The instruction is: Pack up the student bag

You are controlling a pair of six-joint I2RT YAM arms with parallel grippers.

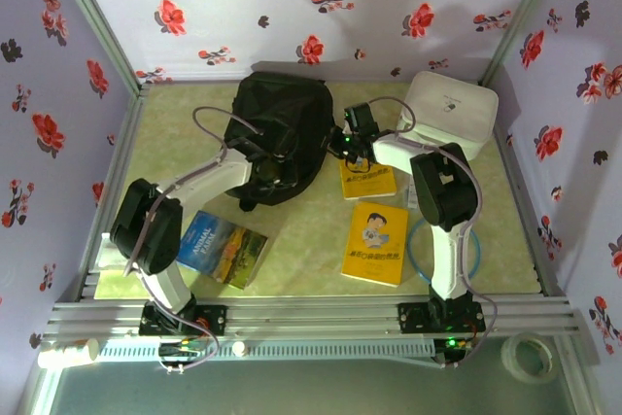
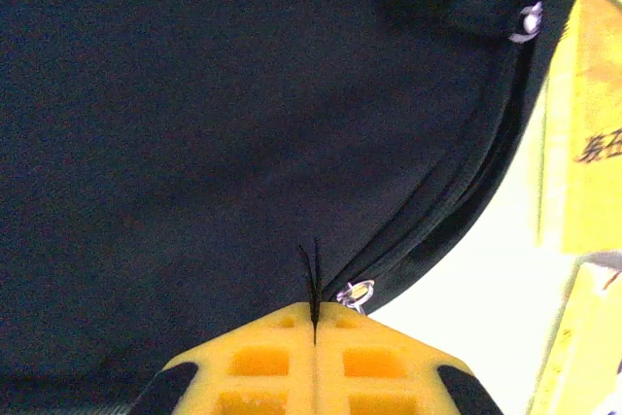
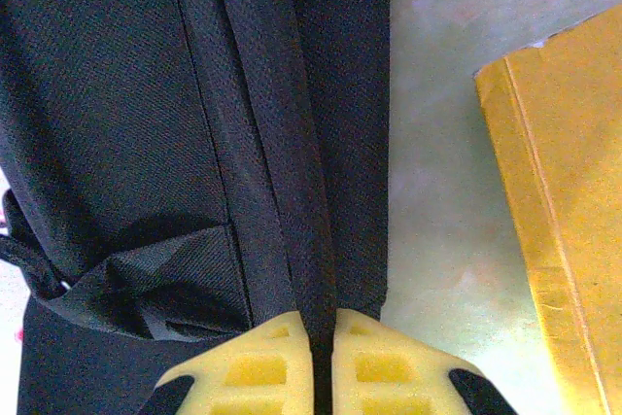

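Flowered walls (image 1: 292,7) close in a pale green table (image 1: 301,269). At its far middle lies the bag (image 1: 277,128), black and slumped, with both arms reaching onto it.

The left gripper (image 2: 314,313) sits at the bag's near edge. Its yellow fingers (image 2: 262,362) are pressed together, pinching a thin black cord that stands up from the seam. A small silver zip ring (image 2: 356,293) lies just right of the tips, touching the fabric. A second ring (image 2: 530,21) shows farther along the same curved seam.

The right gripper (image 3: 323,323) is at the bag's right side. Its fingers (image 3: 389,366) are all but closed, with a long strip of black fabric caught between them. Bare table lies just right of that strip, and beyond it the edge of a yellow book (image 3: 564,201).

Right of the bag, at the far right corner, rests a white case (image 1: 452,109). A second yellow book (image 1: 377,242) lies nearer, right of centre. A blue picture book (image 1: 222,248) lies near left, beside the left arm. A tape roll (image 1: 530,357) sits outside the rail at near right.
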